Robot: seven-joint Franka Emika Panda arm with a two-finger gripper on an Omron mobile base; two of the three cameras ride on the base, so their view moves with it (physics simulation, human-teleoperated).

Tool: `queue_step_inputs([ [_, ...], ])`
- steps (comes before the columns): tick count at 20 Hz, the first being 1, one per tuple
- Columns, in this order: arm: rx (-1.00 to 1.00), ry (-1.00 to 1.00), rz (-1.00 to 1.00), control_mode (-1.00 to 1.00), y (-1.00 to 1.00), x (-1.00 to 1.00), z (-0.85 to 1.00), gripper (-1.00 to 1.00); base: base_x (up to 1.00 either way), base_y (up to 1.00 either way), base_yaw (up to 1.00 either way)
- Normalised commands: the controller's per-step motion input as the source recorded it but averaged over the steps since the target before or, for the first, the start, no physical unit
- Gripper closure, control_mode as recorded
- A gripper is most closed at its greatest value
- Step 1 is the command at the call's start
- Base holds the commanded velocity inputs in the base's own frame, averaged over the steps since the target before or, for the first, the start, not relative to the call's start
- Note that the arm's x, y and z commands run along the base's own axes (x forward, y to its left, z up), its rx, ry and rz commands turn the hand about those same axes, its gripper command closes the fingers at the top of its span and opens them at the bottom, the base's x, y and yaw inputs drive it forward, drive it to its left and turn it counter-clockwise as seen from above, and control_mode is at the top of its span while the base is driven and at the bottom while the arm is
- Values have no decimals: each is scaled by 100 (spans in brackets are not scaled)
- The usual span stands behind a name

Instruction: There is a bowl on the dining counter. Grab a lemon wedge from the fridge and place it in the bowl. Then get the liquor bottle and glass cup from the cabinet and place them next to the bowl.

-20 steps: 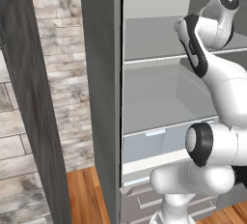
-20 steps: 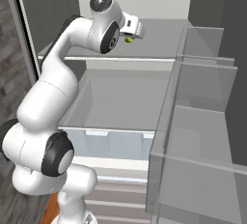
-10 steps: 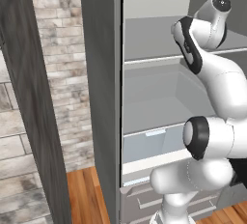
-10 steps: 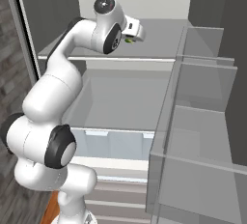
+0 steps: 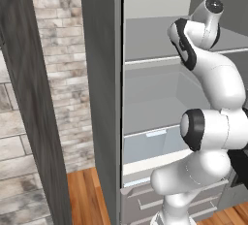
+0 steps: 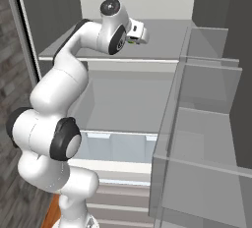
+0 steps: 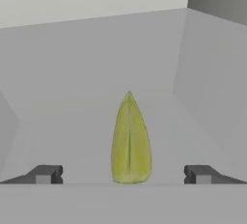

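Open grey fridge (image 5: 101, 98) takes up most of both base views: tall dark-grey side wall at the left of the left base view, pale grey interior behind it. Brick wall (image 5: 53, 73) and a dark wood-grain post (image 5: 29, 103) stand left of the fridge, orange wood floor (image 5: 87, 190) below.

White Franka arm with dark joints (image 6: 59, 104) rises from the base and reaches up and forward into the fridge, wrist at the level of the upper grey shelf (image 6: 162, 38). Below that shelf is a second grey shelf (image 6: 123, 99), then a translucent pale-blue crisper drawer (image 6: 118, 146), then grey drawer fronts (image 5: 145, 202) near the floor. Clear door bins (image 6: 206, 104) stacked at the right of the right base view.

Two-finger dark gripper (image 7: 123, 175) in hand view: tips far apart, one at each side of the frame bottom, nothing between them pinched. Jaws wide open, not touching anything.

Yellow-green lemon wedge (image 7: 130, 141), pointed at the far end, lies on the grey shelf floor, long axis pointing away from the camera. It sits centred between the two fingertips and just ahead of them, clear of both. Fridge back wall is behind it, a side wall angles in at the right. In the right base view a small green-yellow speck (image 6: 132, 40) shows at the hand, just above the upper shelf; too small to tell more.
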Motion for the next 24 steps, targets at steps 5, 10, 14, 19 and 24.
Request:
queue_step_inputs([
  [5, 0, 0, 0, -100, 0, 18, -13, -100, 0, 0, 0],
  [10, 0, 0, 0, -100, -2, 15, -14, -100, 0, 0, 0],
  [14, 0, 0, 0, -100, -3, 14, -11, -100, 0, 0, 0],
  [19, 0, 0, 0, -100, -5, 13, -12, -100, 0, 0, 0],
  [24, 0, 1, 0, -100, -2, 13, -14, 100, 0, 0, 0],
])
